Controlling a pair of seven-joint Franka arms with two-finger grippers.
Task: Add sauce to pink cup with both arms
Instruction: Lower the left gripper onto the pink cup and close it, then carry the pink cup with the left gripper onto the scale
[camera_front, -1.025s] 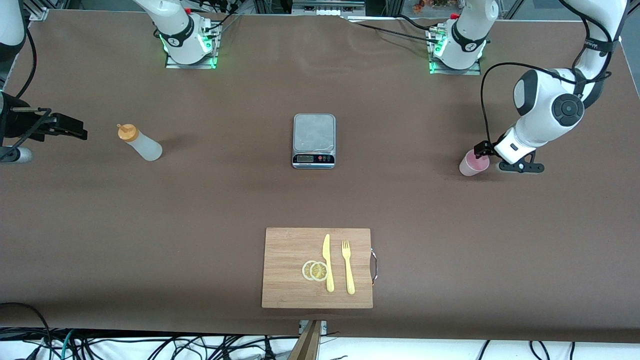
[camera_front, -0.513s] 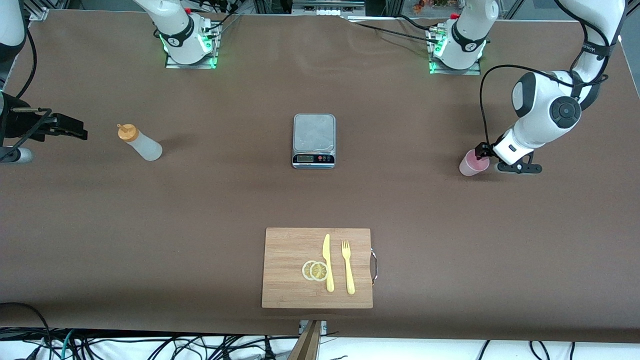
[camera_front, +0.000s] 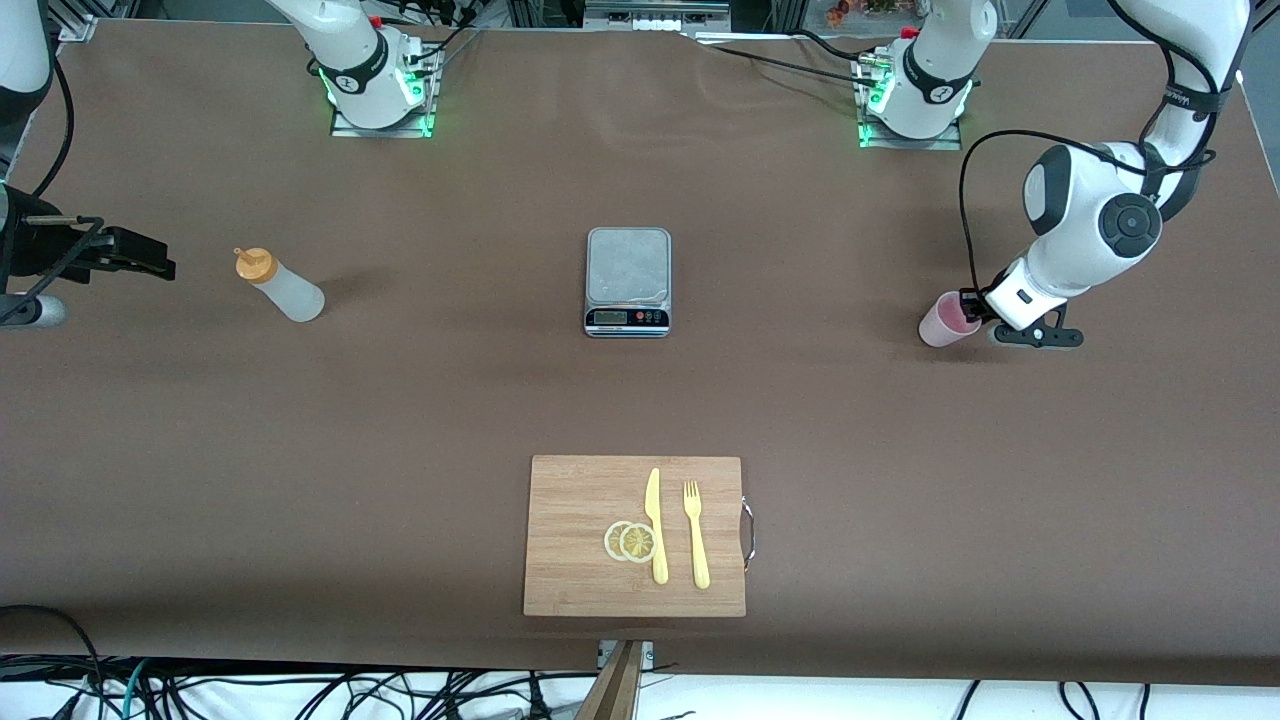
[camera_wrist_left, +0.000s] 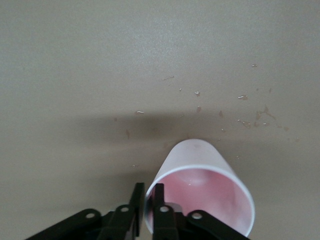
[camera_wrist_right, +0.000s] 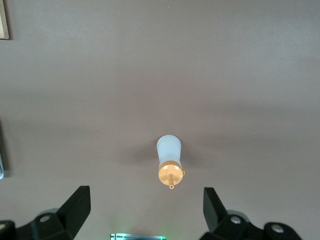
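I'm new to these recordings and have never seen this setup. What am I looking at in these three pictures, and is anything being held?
Two white robot arms stand at a brown table. One picture looks down from across the table; the other two come from cameras on the arms' wrists.

The left claw is shut on the rim of the pink cup, one finger inside and one outside, at the left arm's end of the table. The right claw hangs open near the sauce bottle, which stands untouched at the right arm's end.

Between them sits a kitchen scale. Nearer the front camera lies a cutting board with lemon slices, a knife and a fork.
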